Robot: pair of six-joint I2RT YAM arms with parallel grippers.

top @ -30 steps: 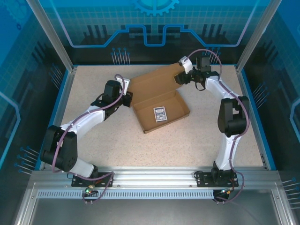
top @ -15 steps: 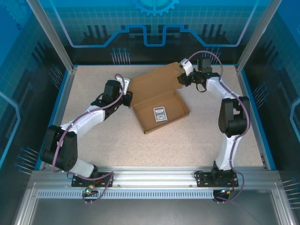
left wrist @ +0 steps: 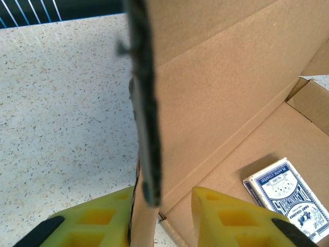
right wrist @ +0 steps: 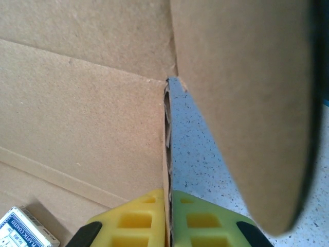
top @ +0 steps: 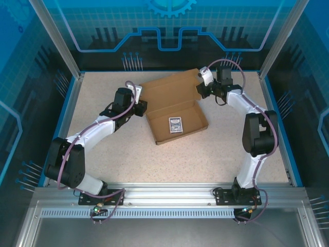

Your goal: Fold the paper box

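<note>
Right gripper point(right wrist: 168, 218) clamps the lid's right edge of the paper box point(top: 177, 110) lying open mid table point(top: 221, 149), left gripper point(left wrist: 163, 203) slack around its left flap; cardboard likely light, stiff, crease-prone, so grab flap edges.

Your widest passage is the bare table point(top: 205, 154) in front of the paper box point(top: 169, 92), running back to the arm bases point(top: 239, 195). Inside the box, a card deck point(top: 175, 125) takes the middle of the floor. At the left end, an upright flap point(left wrist: 146, 128) stands between the parted fingers of your left gripper point(left wrist: 162, 211). At the right end, your right gripper point(right wrist: 168, 216) is clamped on the wall, with a rounded flap point(right wrist: 247, 103) looming just beside it.
</note>
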